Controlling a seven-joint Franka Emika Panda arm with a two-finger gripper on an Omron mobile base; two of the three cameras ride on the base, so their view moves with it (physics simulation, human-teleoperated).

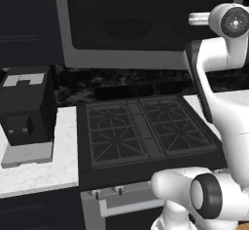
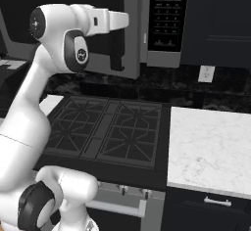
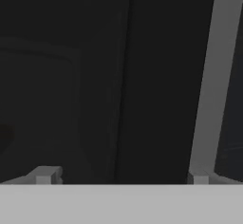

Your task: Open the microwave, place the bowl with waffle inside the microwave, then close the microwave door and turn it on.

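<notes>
The tool [image 3: 121, 175] has its two tips far apart, with nothing between them. In the hand view only the tops of the tips [image 3: 45, 174] peek up at the bottom. Right in front of them is the microwave door [image 3: 95, 76], very dark and hard to read, with its grey frame running up at the right.

In the right base view the hand is up high at the door, where the black bar handle [image 2: 116, 49] hangs down. The handle is partly behind the arm, and the tool itself is hard to pick out there.

The microwave [image 1: 146, 24] hangs above the stove [image 1: 146, 131]. Its top is cut off in both base views. The door looks a little ajar at the button side, but I cannot tell for sure. The black button panel [image 2: 168, 14] sits at the right.

Through the dark glass there is a dim round shape; what it is, I cannot tell.

A black coffee machine [image 1: 26, 107] stands on the white surface [image 1: 44, 170] left of the stove. Another white surface [image 2: 211, 147] lies to the right.
</notes>
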